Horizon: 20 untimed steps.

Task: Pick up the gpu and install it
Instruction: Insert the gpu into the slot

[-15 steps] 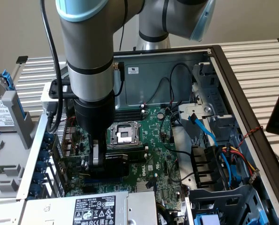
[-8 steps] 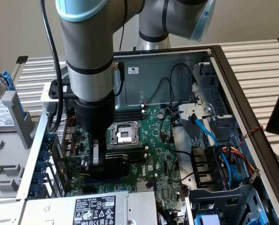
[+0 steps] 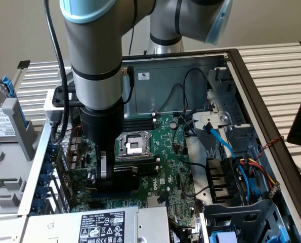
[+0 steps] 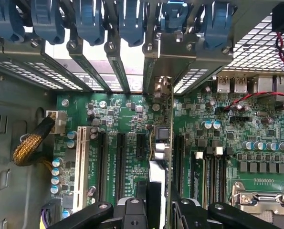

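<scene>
Your claw (image 3: 105,174) is low inside the open computer case (image 3: 251,81), over the big green motherboard (image 3: 170,167). It is pinching the gpu (image 3: 124,178), which stands on its edge just beside the silver processor socket (image 3: 133,145). In the wrist view, the two fingers (image 4: 132,214) press on the card (image 4: 157,162) from both sides. Its metal end bracket (image 4: 166,47) sits among the blue slot clips (image 4: 132,19) at the case wall. Long black card slots (image 4: 120,160) lie on either side of the card.
</scene>
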### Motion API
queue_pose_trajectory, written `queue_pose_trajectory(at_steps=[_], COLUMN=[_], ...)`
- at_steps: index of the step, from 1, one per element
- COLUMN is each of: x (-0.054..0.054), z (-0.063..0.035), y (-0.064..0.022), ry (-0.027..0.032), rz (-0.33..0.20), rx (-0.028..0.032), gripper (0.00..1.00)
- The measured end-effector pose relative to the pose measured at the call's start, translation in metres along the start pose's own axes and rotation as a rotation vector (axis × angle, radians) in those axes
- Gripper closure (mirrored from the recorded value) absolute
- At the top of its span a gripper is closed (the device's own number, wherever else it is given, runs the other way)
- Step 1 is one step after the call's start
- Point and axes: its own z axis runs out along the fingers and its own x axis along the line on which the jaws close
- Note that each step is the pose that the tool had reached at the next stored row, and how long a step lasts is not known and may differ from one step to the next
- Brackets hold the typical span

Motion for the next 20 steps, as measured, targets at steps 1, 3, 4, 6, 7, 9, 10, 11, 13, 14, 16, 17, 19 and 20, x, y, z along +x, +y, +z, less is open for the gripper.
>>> queue_pose_trajectory(at_steps=[1,3,4,6,7,9,10,11,13,14,16,17,19,20], x=[0.0000,0.0001,0.0001,0.0001,0.0001,0.0001,0.0001,0.0001,0.0001,0.0001,0.0001,0.0001,0.0001,0.0001], z=[0.0000,0.0000,0.0000,0.0000,0.0000,0.0002,0.0004,0.0006,0.0009,0.0011,0.0015,0.0016,0.0019,0.0022], y=[0.0000,0.0001,0.0001,0.0001,0.0001,0.0001,0.0001,0.0001,0.0000,0.0000,0.0000,0.0000,-0.0001,0.0000], ry=[0.0003,0.0008,0.0009,0.0010,0.0010,0.0010,0.0010,0.0010,0.0010,0.0009,0.0008,0.0009,0.0009,0.0010], rz=[-0.006,-0.012,-0.013,-0.013,-0.013,-0.013,-0.013,-0.013,-0.013,-0.013,-0.013,-0.013,-0.013,-0.013], rx=[0.0000,-0.0002,-0.0003,-0.0004,-0.0004,-0.0004,-0.0004,-0.0004,-0.0004,-0.0003,-0.0003,-0.0004,-0.0003,-0.0003], gripper=[0.72,0.72,0.72,0.72,0.72,0.72,0.72,0.72,0.72,0.72,0.72,0.72,0.72,0.72])
